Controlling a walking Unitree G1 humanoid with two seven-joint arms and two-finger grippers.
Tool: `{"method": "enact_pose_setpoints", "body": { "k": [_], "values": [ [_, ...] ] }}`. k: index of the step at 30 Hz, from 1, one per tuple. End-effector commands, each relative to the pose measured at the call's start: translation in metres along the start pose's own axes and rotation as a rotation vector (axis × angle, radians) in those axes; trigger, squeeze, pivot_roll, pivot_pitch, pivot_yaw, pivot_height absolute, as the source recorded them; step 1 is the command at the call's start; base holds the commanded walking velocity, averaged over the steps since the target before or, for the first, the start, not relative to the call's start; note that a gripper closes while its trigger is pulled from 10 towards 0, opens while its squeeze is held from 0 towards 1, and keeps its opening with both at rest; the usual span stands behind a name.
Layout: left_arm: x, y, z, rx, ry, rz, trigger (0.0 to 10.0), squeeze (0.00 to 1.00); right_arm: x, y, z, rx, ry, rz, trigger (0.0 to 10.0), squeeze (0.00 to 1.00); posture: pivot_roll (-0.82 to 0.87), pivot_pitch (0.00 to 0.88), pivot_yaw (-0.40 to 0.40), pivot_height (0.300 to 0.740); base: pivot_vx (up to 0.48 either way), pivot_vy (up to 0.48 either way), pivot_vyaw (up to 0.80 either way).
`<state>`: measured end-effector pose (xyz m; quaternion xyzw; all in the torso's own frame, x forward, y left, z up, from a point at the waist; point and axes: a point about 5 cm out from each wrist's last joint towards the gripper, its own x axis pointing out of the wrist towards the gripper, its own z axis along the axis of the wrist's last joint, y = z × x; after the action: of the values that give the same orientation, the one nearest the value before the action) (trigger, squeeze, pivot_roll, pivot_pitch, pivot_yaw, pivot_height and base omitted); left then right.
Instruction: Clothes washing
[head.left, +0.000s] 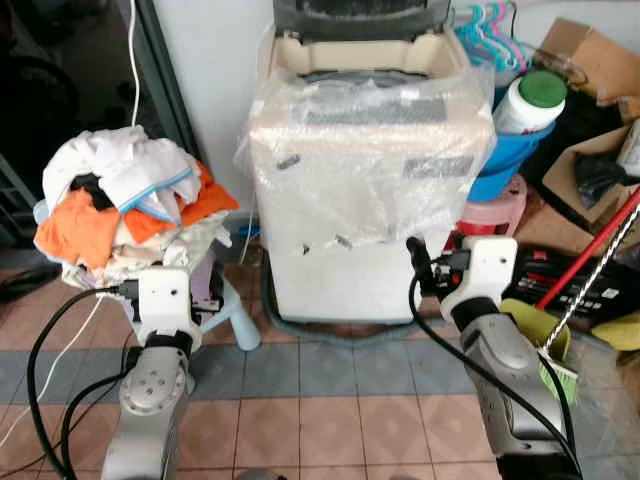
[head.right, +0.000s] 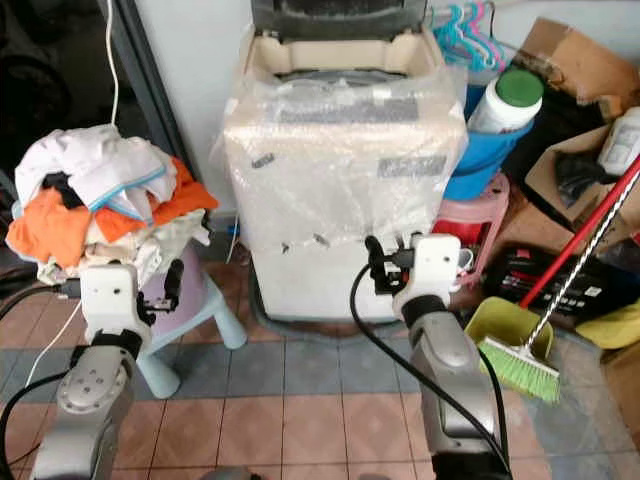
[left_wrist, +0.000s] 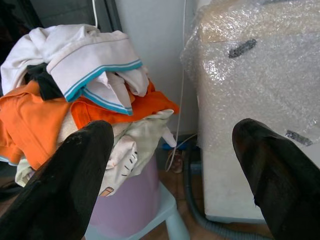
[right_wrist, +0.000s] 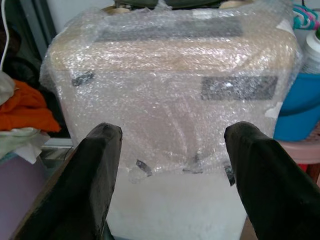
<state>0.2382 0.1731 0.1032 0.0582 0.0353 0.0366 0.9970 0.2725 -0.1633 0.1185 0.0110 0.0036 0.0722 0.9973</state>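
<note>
Standing at the outset, by judgement: no garment loaded, nothing in either gripper, all washing left to do.

Item 1. Clothes (head.left: 125, 205): a heap of white, orange and black pieces, piled high in a lilac tub (left_wrist: 131, 200) on a pale blue stool (head.left: 238, 318), at the robot's left, just beside the washer. None lifted yet.

Item 2. Left gripper (left_wrist: 175, 170): jaws wide apart, empty, raised in front of the heap and aimed between heap and washer.

Item 3. Washer (head.left: 370, 190): top-loading, cream, body wrapped in bubble film, lid (head.left: 360, 18) raised. Contents of drum cannot be told from here. Grey hose (head.left: 320, 328) curls on the floor at its foot.

Item 4. Right gripper (right_wrist: 172, 175): jaws wide apart, empty, facing the washer's front.

Item 5. Blue basin (head.left: 510, 150): on a pink stool (head.left: 492, 210) at the washer's right, holding a white bottle (head.left: 527, 105) with green cap, likely detergent.

Item 6. Boxes (head.left: 590, 60), broom (head.left: 590, 270) and dustpan (head.right: 500, 325): far right, not of the task.
</note>
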Motion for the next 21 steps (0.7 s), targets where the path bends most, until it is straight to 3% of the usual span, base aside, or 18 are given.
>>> {"method": "enact_pose_setpoints", "body": {
  "k": [1, 14, 21],
  "values": [
    [0.0004, 0.0008, 0.0005, -0.002, -0.001, -0.001, 10.0, 0.0, 0.0012, 0.0016, 0.0073, -0.034, -0.034, 0.019, 10.0, 0.0, -0.04, 0.006, 0.037, 0.74, 0.255, 0.0, 0.0],
    [0.001, -0.001, 0.0001, -0.011, -0.005, -0.004, 10.0, 0.0, 0.0038, 0.0032, 0.0095, -0.003, -0.051, 0.05, 10.0, 0.0, -0.04, 0.0, 0.028, 0.74, 0.381, 0.0, 0.69],
    [0.0005, 0.0003, -0.0023, -0.031, 0.013, 0.01, 10.0, 0.0, 0.0037, 0.0056, 0.0068, 0.019, -0.04, 0.059, 10.0, 0.0, -0.03, 0.0, 0.024, 0.74, 0.321, 0.309, 0.07]
  ]
}}
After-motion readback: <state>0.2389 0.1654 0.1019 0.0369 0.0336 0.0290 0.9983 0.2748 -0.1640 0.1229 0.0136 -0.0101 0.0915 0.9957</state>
